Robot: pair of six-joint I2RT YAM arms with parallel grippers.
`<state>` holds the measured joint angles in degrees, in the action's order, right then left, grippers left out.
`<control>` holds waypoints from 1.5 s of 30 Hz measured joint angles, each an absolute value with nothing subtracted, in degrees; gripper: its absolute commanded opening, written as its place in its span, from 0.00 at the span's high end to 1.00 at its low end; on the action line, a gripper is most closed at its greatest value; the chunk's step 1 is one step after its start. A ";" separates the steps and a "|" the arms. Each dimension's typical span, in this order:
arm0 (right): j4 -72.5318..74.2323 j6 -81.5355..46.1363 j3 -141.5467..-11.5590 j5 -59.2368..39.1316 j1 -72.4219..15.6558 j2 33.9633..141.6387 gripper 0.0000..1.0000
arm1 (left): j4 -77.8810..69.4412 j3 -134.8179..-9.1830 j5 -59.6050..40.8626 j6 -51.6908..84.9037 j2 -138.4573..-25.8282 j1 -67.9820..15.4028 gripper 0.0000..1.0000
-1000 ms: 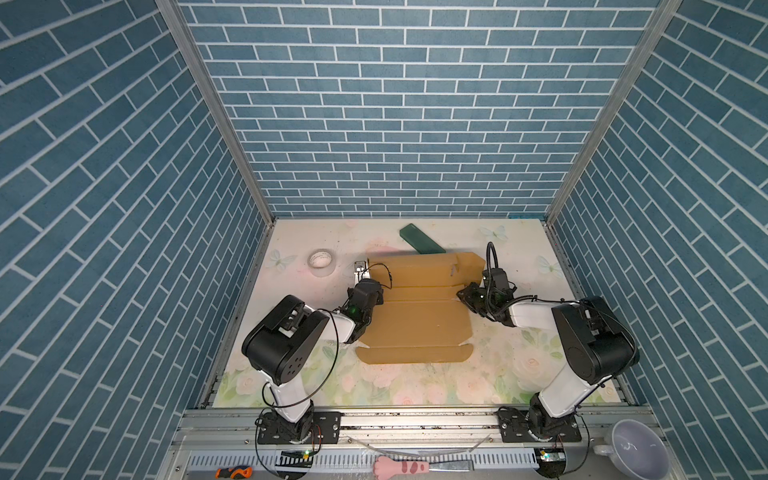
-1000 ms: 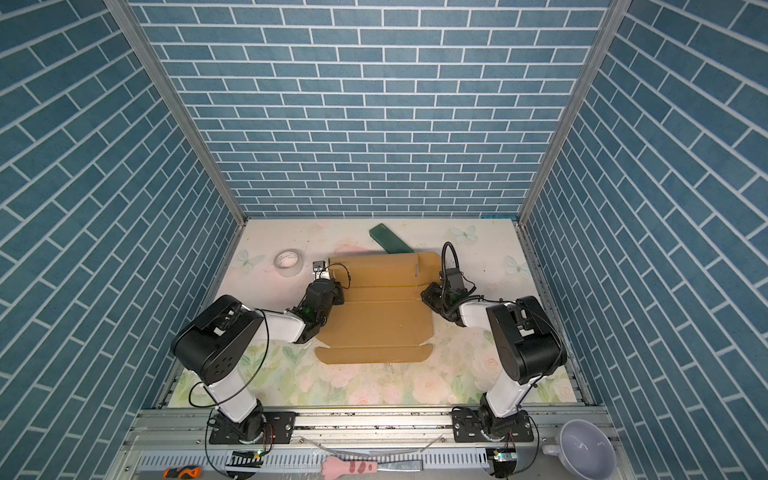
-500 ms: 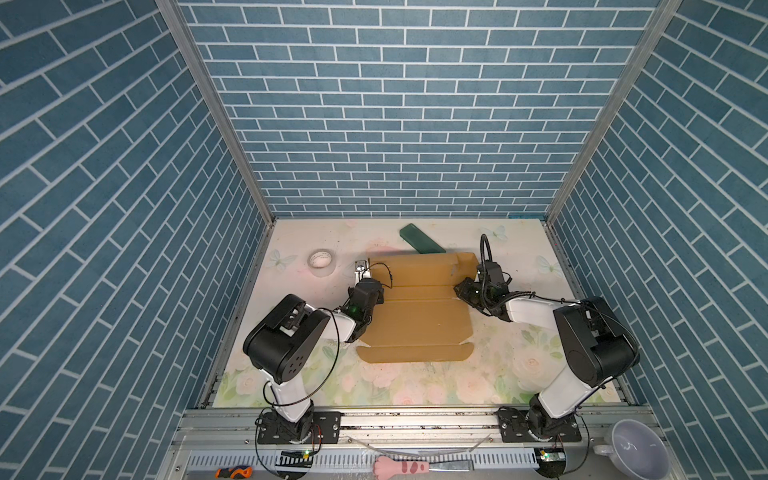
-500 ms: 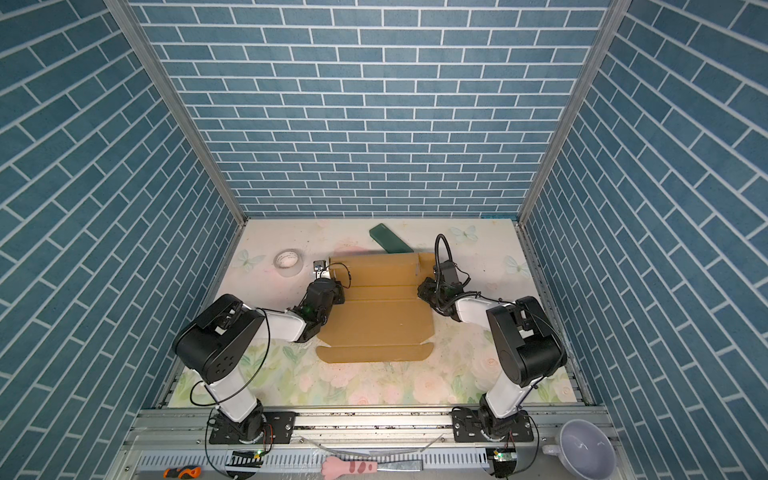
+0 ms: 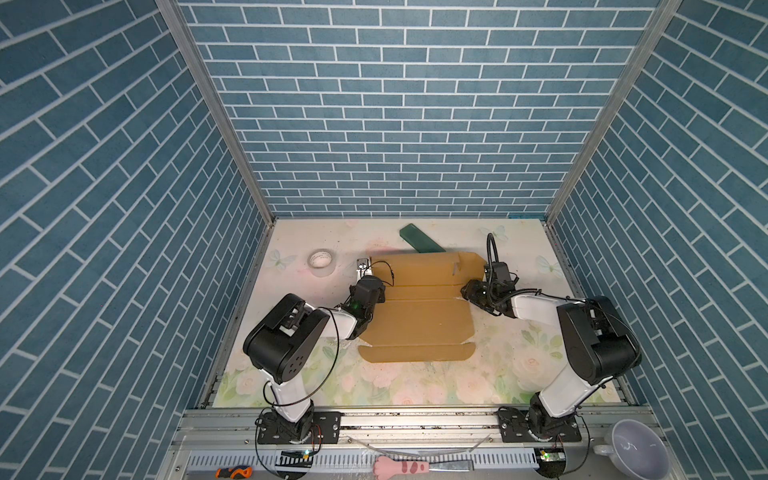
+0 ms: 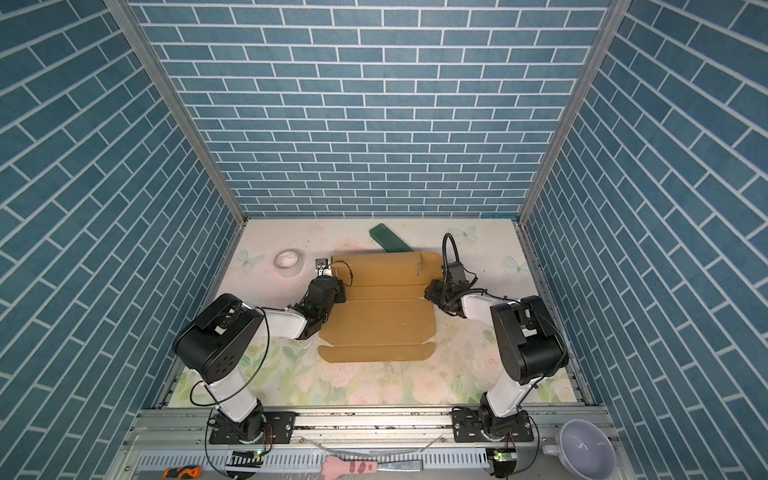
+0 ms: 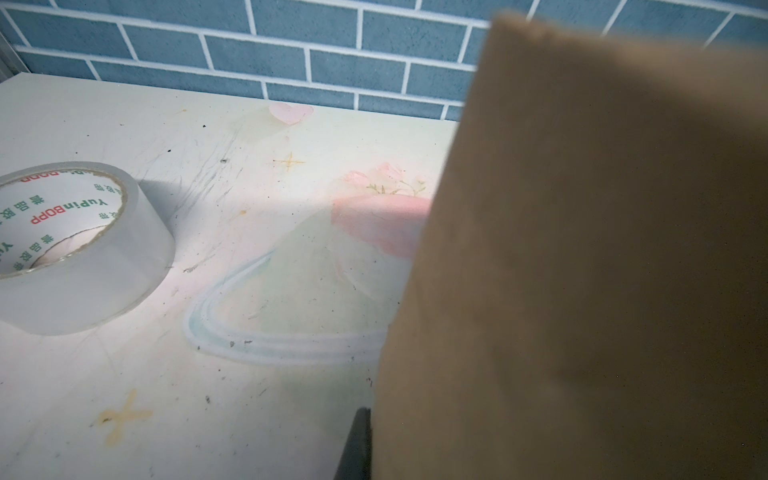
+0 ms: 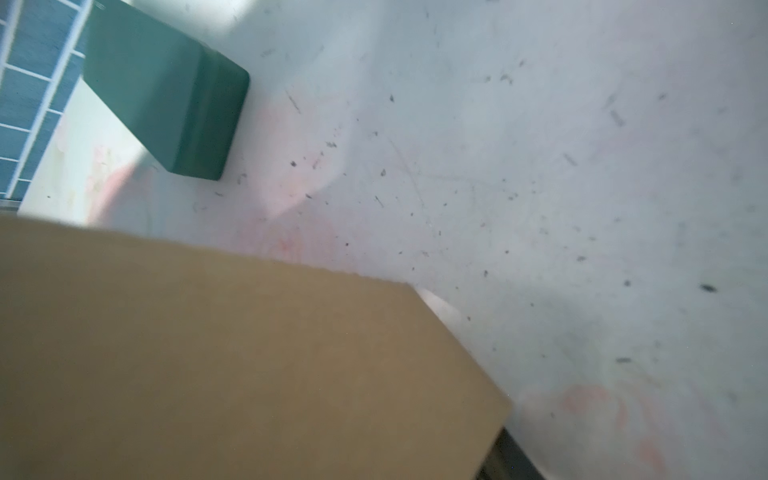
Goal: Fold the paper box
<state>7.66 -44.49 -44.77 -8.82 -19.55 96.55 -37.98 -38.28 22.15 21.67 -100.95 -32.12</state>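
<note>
Left wrist view, leftmost: a tape roll [image 7: 79, 245] sits on the table [image 7: 249, 415], apart from the paper box [image 7: 582, 270], whose side flap rises right against 1 dark finger [image 7: 359, 440]. In both top views the box lies mostly flat mid-table between the 2 arms, a green block [image 5: 419, 242] just behind its far edge. A lift from the left side alone could drag or twist the sheet (it looks light and nothing weighs it down) and miss the crease. The left gripper [image 5: 371, 277] is pinched together on the box's left flap. The right gripper [image 5: 466, 292] sits at the right edge against cardboard; whether its jaws are parted or gripping, I cannot tell.
</note>
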 measured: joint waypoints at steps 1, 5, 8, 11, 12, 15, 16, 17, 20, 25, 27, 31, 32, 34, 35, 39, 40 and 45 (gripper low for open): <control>8.08 -44.49 -44.97 -9.02 -19.59 96.86 0.48 | -37.91 -38.33 22.06 21.63 -100.95 -32.12 1.00; 10.39 -44.60 -45.17 -9.69 -19.59 98.08 0.52 | -37.91 -38.35 21.96 21.65 -100.99 -32.12 1.00; 11.88 -44.64 -45.17 -9.85 -19.73 98.56 0.56 | -38.00 -38.35 21.78 21.65 -101.06 -32.12 1.00; 12.60 -44.49 -45.17 -9.87 -20.16 98.63 0.58 | -38.02 -38.68 21.74 21.65 -101.36 -32.12 1.00; 12.84 -44.49 -45.17 -9.85 -20.34 98.63 0.59 | -38.04 -38.74 21.71 21.65 -101.47 -32.12 1.00; 13.98 -44.47 -45.08 -10.00 -20.73 98.63 0.60 | -38.06 -38.98 21.74 21.65 -101.65 -32.12 1.00; 14.35 -44.47 -45.04 -10.11 -20.80 98.61 0.61 | -38.04 -39.03 21.74 21.63 -101.69 -32.12 1.00; 14.85 -44.47 -44.93 -10.13 -20.88 98.50 0.61 | -38.06 -39.03 21.74 21.63 -101.69 -32.12 1.00; 15.57 -43.90 -44.42 -9.98 -21.34 97.58 0.59 | -38.06 -39.03 21.71 21.65 -101.69 -32.12 1.00; 15.70 -42.92 -44.47 -9.43 -22.24 97.08 0.59 | -38.35 -39.13 21.74 21.67 -101.97 -32.12 1.00; 15.79 -42.68 -44.77 -9.32 -22.37 97.54 0.62 | -38.35 -39.20 21.71 21.69 -102.04 -32.12 1.00; 15.79 -42.22 -45.93 -9.13 -23.16 98.59 0.69 | -38.41 -39.24 21.74 21.71 -102.13 -32.12 1.00; 15.77 -42.17 -46.02 -8.86 -23.53 98.61 0.69 | -38.39 -39.27 21.74 21.69 -102.13 -32.12 1.00; 15.77 -42.11 -46.13 -8.40 -24.18 98.61 0.69 | -38.39 -39.31 21.74 21.67 -102.17 -32.12 1.00; 15.75 -42.11 -46.13 -8.21 -24.51 98.61 0.68 | -38.39 -39.35 21.74 21.67 -102.21 -32.12 1.00; 15.38 -42.02 -46.96 -8.16 -25.93 99.02 0.65 | -38.37 -39.75 21.76 21.67 -102.54 -32.10 1.00; 15.42 -42.04 -47.35 -8.23 -26.15 99.44 0.64 | -38.35 -39.88 21.78 21.67 -102.63 -32.10 1.00; 16.86 -42.15 -49.17 -9.21 -26.63 102.69 0.63 | -38.35 -40.05 21.76 21.65 -102.78 -32.01 1.00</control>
